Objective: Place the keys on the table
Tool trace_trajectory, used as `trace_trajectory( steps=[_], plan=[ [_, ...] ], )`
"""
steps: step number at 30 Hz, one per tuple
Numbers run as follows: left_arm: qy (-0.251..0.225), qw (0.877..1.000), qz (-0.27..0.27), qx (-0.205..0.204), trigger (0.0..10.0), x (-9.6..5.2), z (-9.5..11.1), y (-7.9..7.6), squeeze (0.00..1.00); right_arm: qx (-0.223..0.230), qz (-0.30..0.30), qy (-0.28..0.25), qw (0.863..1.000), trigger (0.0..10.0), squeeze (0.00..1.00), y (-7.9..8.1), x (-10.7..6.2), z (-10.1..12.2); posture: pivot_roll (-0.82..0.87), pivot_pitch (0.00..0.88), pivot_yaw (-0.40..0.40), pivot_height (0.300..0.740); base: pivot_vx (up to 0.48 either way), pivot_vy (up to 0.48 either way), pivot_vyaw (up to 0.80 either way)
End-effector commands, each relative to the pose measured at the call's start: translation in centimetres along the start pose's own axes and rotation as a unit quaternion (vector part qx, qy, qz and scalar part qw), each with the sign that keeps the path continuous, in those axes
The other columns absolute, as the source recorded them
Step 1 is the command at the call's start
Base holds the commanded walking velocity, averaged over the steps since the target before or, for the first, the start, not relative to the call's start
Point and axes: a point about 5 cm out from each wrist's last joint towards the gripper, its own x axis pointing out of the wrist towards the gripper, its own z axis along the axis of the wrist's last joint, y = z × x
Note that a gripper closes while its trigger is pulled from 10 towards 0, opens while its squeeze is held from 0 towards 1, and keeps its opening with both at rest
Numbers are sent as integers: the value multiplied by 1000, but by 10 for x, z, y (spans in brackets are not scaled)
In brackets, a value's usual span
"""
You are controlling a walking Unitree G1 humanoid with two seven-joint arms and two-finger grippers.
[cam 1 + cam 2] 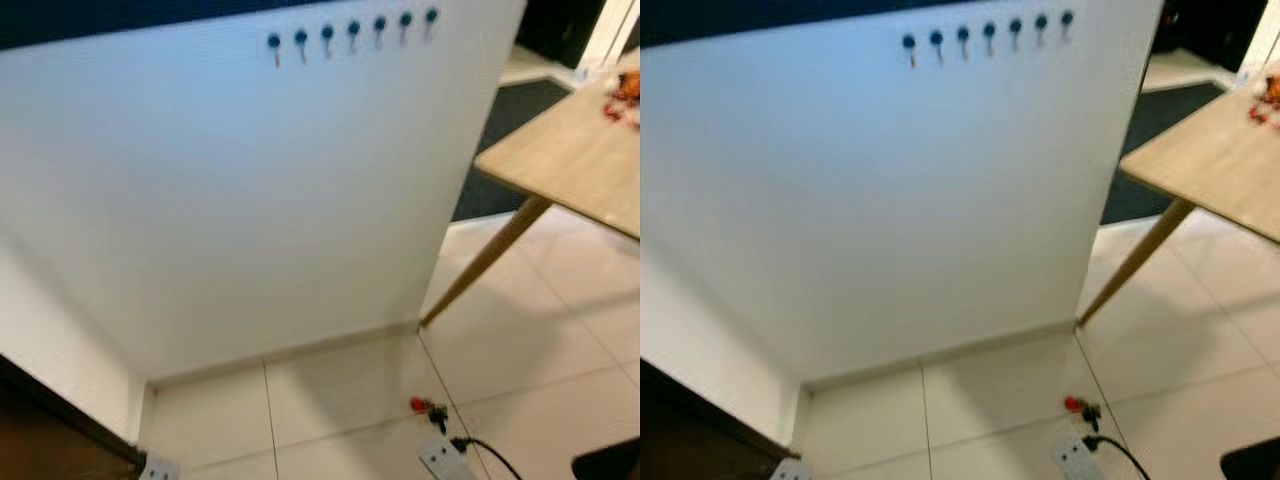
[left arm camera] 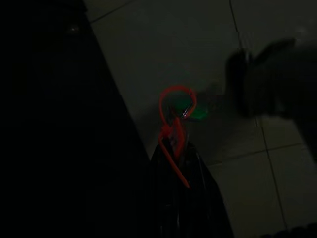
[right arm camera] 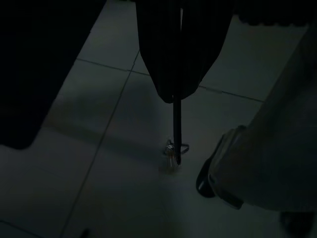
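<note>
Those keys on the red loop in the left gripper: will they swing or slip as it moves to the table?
The keys hang off the red loop, so probably swing. The left gripper pinches only the thin loop; it might slip.

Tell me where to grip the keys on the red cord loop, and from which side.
Grip the red cord loop itself, not the keys or green tag: it is thin and pinchable. Come from the loop's end opposite the dangling keys, as the left gripper holds it.

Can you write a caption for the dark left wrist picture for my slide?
Left end effector shut on keys with a red loop, above the dim tiled floor.
</note>
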Motion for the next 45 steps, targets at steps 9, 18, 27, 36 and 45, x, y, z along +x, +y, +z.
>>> trace_trajectory(
  steps=[9,18,27,36,45],
  plan=[
    [-2,1000,-4,-11,10000,-1,-1,4,0,2,38,13,999,10000,0,25,2,-6,-30,14,88,740,0,0,0],
    [-3,1000,-8,-18,10000,-1,0,3,0,2,36,11,999,10000,0,24,2,-5,-32,14,85,740,0,-423,0],
    [-2,1000,-16,-20,10000,0,0,-2,0,4,35,11,999,10000,0,22,2,-5,-39,15,84,740,0,-480,0],
    [-4,1000,-20,-18,10000,0,1,-3,0,4,35,12,999,10000,0,21,2,-6,-39,17,84,740,0,-437,0],
    [-5,1000,-24,-17,10000,0,2,-4,0,8,34,11,999,10000,0,20,2,-6,-42,19,82,740,0,-68,0]
  ],
)
